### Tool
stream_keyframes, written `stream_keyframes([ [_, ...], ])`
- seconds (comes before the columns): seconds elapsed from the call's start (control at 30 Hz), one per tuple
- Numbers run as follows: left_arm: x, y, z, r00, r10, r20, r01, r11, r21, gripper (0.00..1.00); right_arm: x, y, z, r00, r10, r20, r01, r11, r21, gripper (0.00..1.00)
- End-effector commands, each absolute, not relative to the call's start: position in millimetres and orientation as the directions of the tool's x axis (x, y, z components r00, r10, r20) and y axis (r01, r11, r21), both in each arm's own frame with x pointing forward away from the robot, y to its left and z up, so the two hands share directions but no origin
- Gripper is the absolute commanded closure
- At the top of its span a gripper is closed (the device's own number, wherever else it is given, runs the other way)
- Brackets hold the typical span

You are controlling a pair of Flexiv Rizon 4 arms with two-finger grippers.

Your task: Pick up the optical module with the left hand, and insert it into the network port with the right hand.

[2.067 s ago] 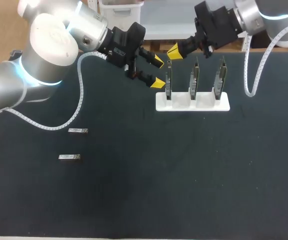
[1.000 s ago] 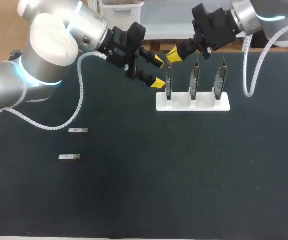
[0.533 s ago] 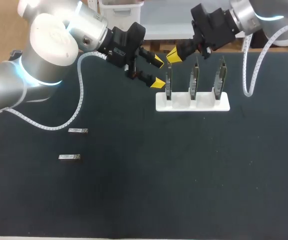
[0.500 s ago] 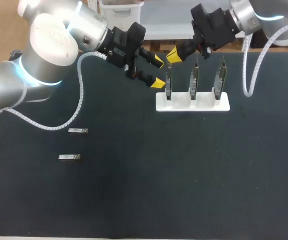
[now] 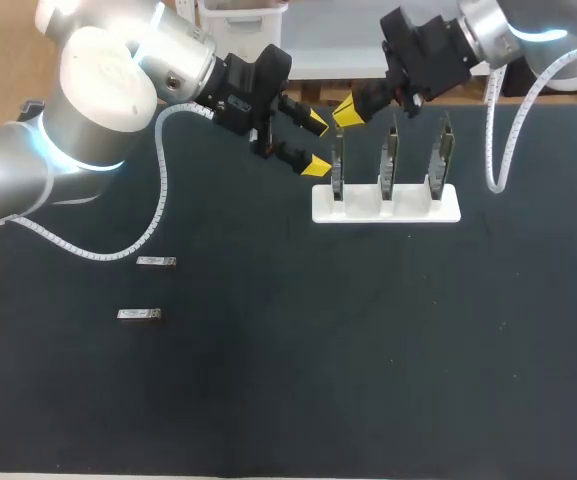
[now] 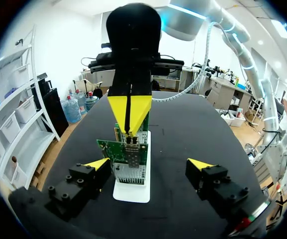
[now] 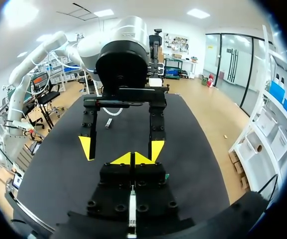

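Two small silver optical modules (image 5: pixel 156 262) (image 5: pixel 138 315) lie on the black table at the left, far from both grippers. A white rack (image 5: pixel 408 207) holds three upright green boards with network ports; the leftmost board (image 5: pixel 337 160) (image 6: pixel 129 160) is nearest both grippers. My left gripper (image 5: pixel 314 143) (image 6: pixel 149 167) stands open just left of that board, holding nothing. My right gripper (image 5: pixel 347 109) (image 7: pixel 133 158) is shut, its joined yellow tips at the top edge of the same board, as the left wrist view shows (image 6: pixel 128 113). I cannot tell whether it holds anything.
The black mat (image 5: pixel 348 350) stretches wide in front of the rack. The left gripper (image 7: pixel 121 148) faces the right one closely across the leftmost board. A white cable (image 5: pixel 158 200) loops from my left arm over the table.
My right gripper has barely moved. The left arm and the modules have not moved.
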State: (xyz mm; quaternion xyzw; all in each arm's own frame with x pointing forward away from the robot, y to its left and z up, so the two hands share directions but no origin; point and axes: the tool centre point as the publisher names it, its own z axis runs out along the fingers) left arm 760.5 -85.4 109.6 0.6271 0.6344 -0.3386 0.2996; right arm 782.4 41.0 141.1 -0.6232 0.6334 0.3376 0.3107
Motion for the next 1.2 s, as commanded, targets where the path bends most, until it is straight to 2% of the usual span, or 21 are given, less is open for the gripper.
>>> stream_keyframes([
  [0.03, 764.1, -86.1, 109.7, -0.034, 0.596, -0.802, 0.998, -0.022, -0.058, 0.00, 782.2, 40.6, 127.9, -0.034, -0.583, -0.812, -0.999, -0.002, 0.043, 1.00],
  [1.2, 764.1, -86.1, 109.7, -0.034, 0.596, -0.802, 0.998, -0.022, -0.058, 0.00, 782.7, 35.1, 101.3, -0.078, -0.639, -0.765, -0.996, 0.014, 0.090, 1.00],
])
